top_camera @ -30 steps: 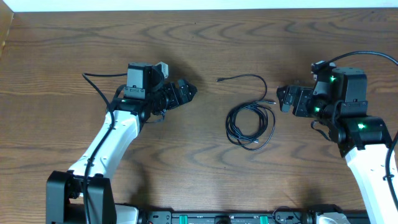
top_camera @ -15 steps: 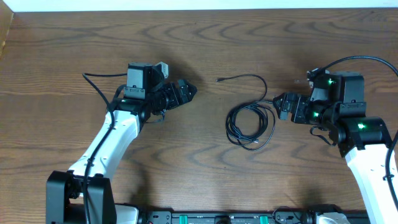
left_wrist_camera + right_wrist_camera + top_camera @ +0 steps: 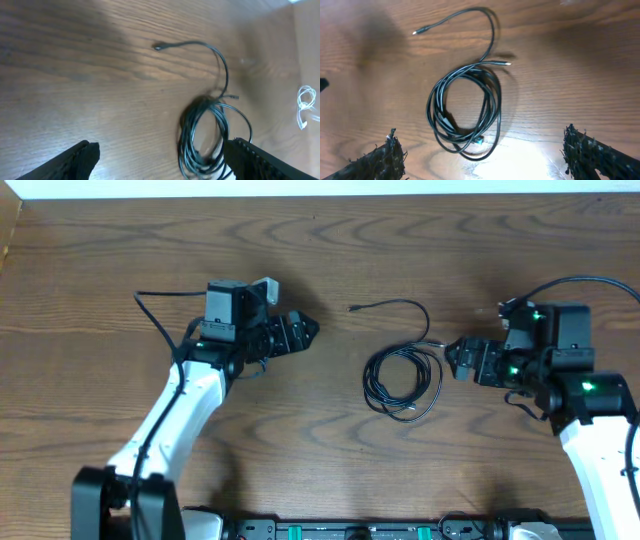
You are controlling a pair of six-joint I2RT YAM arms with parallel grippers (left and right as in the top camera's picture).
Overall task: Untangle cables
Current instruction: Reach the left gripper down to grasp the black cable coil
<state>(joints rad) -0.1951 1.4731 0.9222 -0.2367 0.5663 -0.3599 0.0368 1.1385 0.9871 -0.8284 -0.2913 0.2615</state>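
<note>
A coil of thin black cables [image 3: 402, 378] lies tangled on the wooden table between the arms, with one loose end [image 3: 354, 308] curving up and left and a small plug [image 3: 437, 342] at its right. It also shows in the left wrist view [image 3: 210, 130] and the right wrist view [image 3: 465, 107]. My left gripper [image 3: 305, 328] is open and empty, well left of the coil. My right gripper [image 3: 456, 358] is open and empty, just right of the coil. A thin white cord [image 3: 304, 102] shows at the right edge of the left wrist view.
The wooden table [image 3: 320, 260] spreads under both arms. A thick black lead [image 3: 160, 315] loops beside the left arm and another [image 3: 580, 280] arcs above the right arm. The table's front rail [image 3: 340, 530] runs along the bottom.
My right gripper has come down and slightly toward me, staying just right of the coil. The left arm has shifted a little. The cables have not moved.
</note>
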